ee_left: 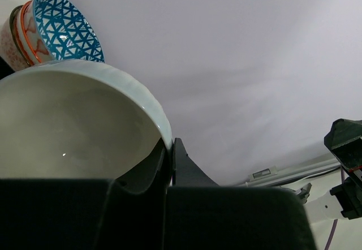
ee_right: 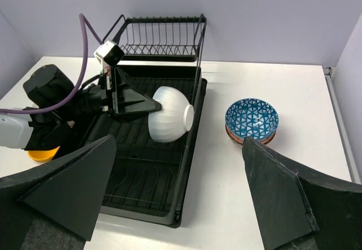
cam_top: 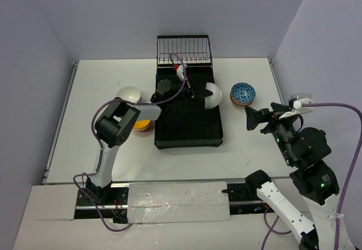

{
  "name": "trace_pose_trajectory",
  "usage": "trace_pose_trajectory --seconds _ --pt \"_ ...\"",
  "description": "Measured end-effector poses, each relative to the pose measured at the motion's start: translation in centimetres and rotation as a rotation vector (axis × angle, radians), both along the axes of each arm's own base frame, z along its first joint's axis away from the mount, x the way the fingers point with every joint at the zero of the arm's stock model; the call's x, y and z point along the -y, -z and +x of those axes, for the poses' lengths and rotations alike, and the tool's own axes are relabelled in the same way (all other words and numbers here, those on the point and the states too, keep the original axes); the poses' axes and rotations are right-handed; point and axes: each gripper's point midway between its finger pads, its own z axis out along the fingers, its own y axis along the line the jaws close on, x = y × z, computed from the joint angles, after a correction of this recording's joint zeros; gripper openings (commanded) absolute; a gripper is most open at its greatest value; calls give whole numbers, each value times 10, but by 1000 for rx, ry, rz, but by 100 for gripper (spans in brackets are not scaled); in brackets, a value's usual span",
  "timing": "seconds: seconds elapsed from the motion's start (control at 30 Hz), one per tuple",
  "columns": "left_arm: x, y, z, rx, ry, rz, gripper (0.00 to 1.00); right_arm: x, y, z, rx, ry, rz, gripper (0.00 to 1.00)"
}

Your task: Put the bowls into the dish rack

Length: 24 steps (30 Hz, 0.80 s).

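My left gripper [cam_top: 199, 93] is shut on the rim of a plain white bowl [cam_top: 214, 95]. It holds the bowl on its side above the right edge of the black dish rack [cam_top: 189, 128]. In the left wrist view the gripper [ee_left: 169, 151] pinches the bowl [ee_left: 68, 120] by its rim. In the right wrist view the bowl [ee_right: 169, 114] hangs over the rack's slatted tray [ee_right: 141, 171]. A stack of bowls, the top one blue patterned, stands on the table right of the rack. My right gripper [cam_top: 261, 116] is open and empty, right of the stack; it also shows in its own view [ee_right: 180, 145].
Another white bowl [cam_top: 129, 93] and a yellow-orange bowl [cam_top: 141, 124] sit on the table left of the rack, partly hidden by the left arm. The raised wire basket [cam_top: 184, 51] stands at the rack's far end. Walls close in the back and sides.
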Motion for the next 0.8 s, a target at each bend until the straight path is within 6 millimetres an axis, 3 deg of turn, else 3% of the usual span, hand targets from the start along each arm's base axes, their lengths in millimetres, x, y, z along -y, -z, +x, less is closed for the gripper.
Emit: trace_pose_trajectory --seconds 0.27,0.8 --pt "-3 13 4 -31 -5 -12 0 0 3 0 -5 0 -4 100" --pt "-8 17 5 -59 -5 -64 0 0 4 -1 -1 0 -4 100"
